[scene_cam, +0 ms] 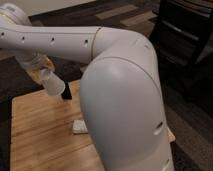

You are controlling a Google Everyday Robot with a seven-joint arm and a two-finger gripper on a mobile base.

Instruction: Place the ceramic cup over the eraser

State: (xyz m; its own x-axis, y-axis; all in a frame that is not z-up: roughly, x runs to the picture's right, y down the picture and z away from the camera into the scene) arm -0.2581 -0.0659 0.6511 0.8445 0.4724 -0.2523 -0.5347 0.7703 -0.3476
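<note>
Over the far left part of the wooden table point(35, 145), my gripper point(44, 74) hangs clamped on the ceramic cup point(54, 86). I carry the cup tilted, its wider end slanting down and right towards the eraser point(67, 93). The rim looks to be just beside the eraser's top or touching it; I cannot tell which, since the two overlap from this angle.

The tilt is my main worry. If I lower the cup as it sits, I judge the rim could catch the block's side and tip it or shove it along the wood instead of covering it. If I let go before the mouth is level, the tapered cup would likely drop on its side and roll. My own bulky elbow point(125, 110) hides much of the table, so I cannot check that side. The pale pad point(79, 127) lies well apart, nearer the camera.

The cup is plain white, smooth, without a handle. The eraser shows only as a small dark upright block.
</note>
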